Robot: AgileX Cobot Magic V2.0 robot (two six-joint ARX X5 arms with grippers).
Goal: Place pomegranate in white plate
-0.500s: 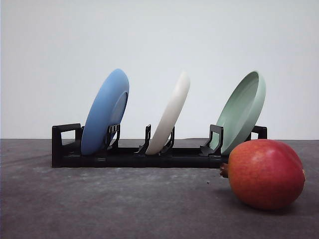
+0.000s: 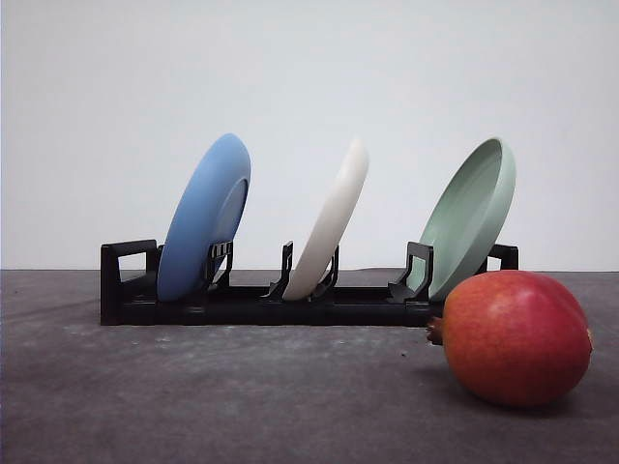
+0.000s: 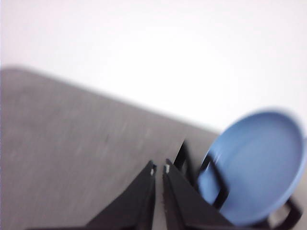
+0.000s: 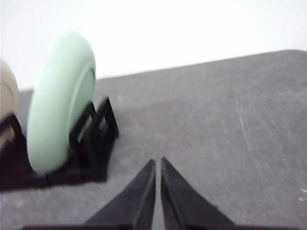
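Pomegranate (image 2: 516,337) — on table (image 2: 213,396), at 4 o'clock of rack (image 2: 290,302). White plate (image 2: 332,221) — upright, middle slot. Left gripper (image 3: 159,169), right gripper (image 4: 158,164) — both clenched, empty.

Both wrist views are motion-blurred. The green plate's (image 2: 471,215) lower edge shows just left of the pomegranate (image 2: 515,336). The white plate (image 4: 7,103) is cut off at the right wrist picture's edge. The rack (image 2: 261,298) leaves each plate's lower edge in view.

text: you have none to read | labels, brands, numbers, signs: none legible on any surface | wrist views: blurred
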